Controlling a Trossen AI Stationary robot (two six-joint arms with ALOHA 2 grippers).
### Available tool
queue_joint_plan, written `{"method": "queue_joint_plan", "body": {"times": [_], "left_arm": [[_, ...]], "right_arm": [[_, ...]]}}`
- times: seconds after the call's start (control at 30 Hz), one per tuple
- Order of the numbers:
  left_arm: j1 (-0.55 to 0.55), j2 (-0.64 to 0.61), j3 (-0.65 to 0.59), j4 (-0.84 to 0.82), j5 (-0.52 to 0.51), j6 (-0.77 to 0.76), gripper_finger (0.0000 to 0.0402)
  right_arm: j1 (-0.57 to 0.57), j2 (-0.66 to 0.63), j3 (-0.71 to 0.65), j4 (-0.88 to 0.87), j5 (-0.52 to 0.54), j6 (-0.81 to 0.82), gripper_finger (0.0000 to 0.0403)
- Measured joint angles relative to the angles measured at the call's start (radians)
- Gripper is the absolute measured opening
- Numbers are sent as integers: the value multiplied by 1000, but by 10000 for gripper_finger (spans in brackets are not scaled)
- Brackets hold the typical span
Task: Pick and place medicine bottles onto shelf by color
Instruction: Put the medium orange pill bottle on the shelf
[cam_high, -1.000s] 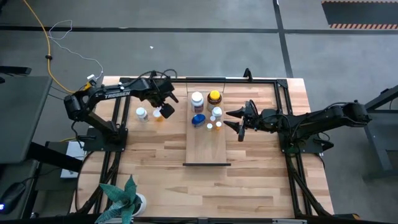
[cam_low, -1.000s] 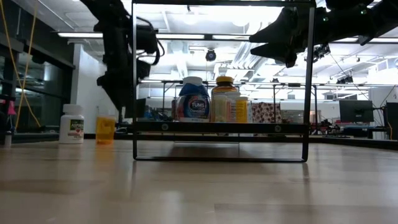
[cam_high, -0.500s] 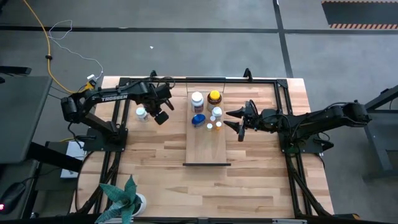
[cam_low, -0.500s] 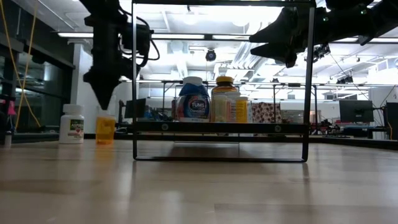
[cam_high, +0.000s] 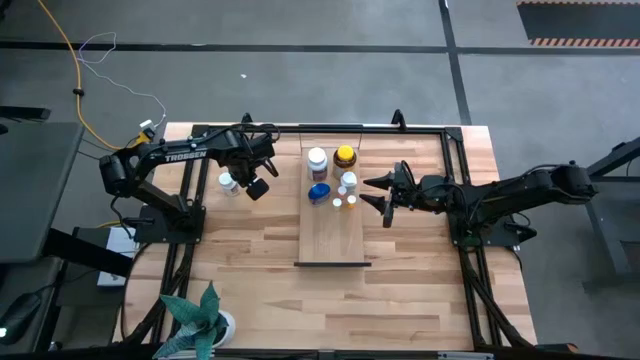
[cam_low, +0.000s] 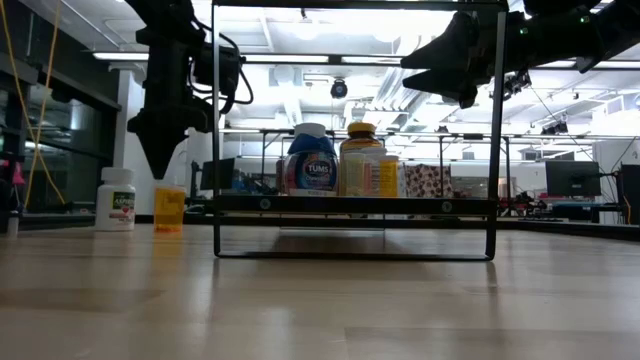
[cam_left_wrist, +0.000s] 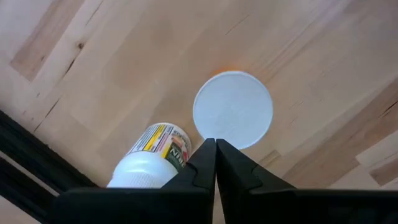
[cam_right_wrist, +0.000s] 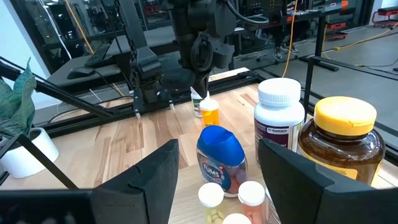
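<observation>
A wide planked table of pale wood (cam_high: 400, 290) carries everything, ringed by a black tube frame (cam_high: 455, 180) and set on a grey floor; the low view looks past it into a bright hall with ceiling lights, desks and monitors. A green potted plant in a white pot (cam_high: 198, 318) stands at the table's near left corner.

The long narrow light-wood shelf with a dark strip at its near end (cam_high: 332, 238) lies mid-table. At its far end stand a white bottle with a white cap (cam_high: 317, 160), a larger amber bottle with a yellow cap (cam_high: 345, 157), a blue-capped bottle (cam_high: 318, 192) and some tiny white-capped orange bottles (cam_high: 344, 201).

Left of the shelf, on the bare table, are a white bottle with a printed label (cam_low: 116, 199) and a small orange bottle with a round white cap (cam_left_wrist: 232, 109), just beside each other.

The left gripper (cam_left_wrist: 215, 149) hangs directly above that orange bottle — fingers pressed fully together, gripping nothing, tips clear of the cap in the low view.

The right gripper (cam_high: 388, 195) waits just right of the shelf, fingers half open and empty.
</observation>
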Motion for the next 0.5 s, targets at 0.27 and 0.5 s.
{"method": "queue_joint_plan", "body": {"times": [0.27, 0.5], "left_arm": [[1, 0, 0, 25, -1, 8, 0], [1, 27, 0, 21, 11, 8, 0]], "right_arm": [[0, 0, 0, 0, 0, 0, 211], [0, 0, 0, 0, 0, 0, 211]]}}
